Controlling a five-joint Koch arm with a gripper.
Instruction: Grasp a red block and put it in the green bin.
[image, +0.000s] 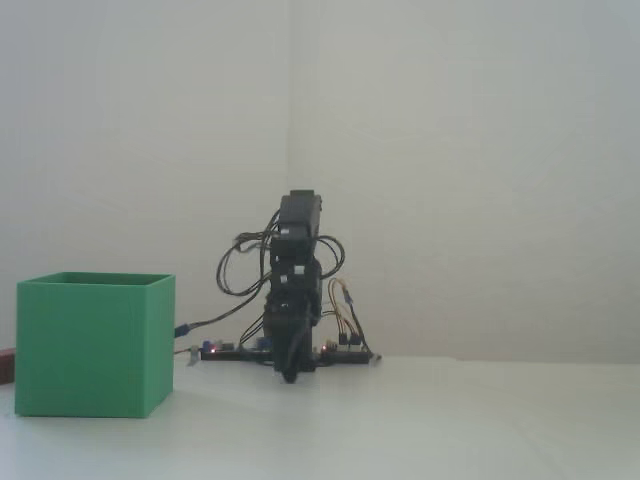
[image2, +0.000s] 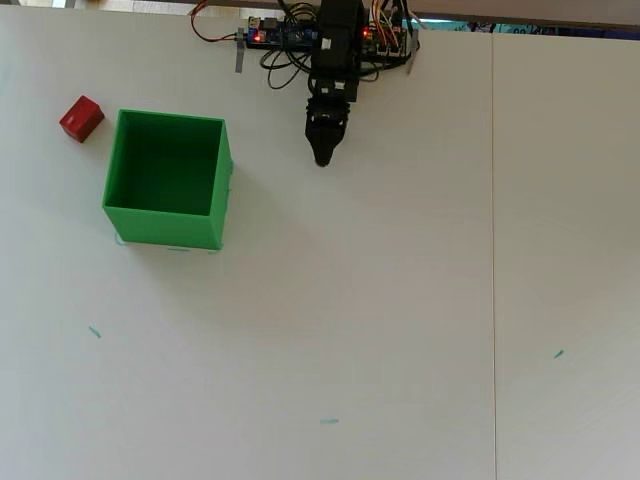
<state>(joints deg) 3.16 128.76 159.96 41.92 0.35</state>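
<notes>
Waiting near my base | my claw (image2: 322, 158) looks pressed together, empty | red block (image2: 81, 118) lies outside green bin (image2: 214, 185) | grasp and drop both remain

The green bin (image2: 166, 224) looks like matt plastic, its thin walls plain and smooth, without gloss in both the overhead and fixed views (image: 95, 345). The red block (image2: 81, 118), at the far left in the overhead view, has the same dull, smooth finish. The table (image2: 380, 330) is a matt off-white surface, smooth, with a thin seam running near to far on the right and a few faint teal marks. The arm (image2: 335, 50) and its gripper (image2: 323, 157) are black plastic, mostly matt with a slight sheen. Thin rubbery-looking cables (image: 240, 270) loop around it, and a bare circuit board (image2: 275, 35) lies at its base.
</notes>
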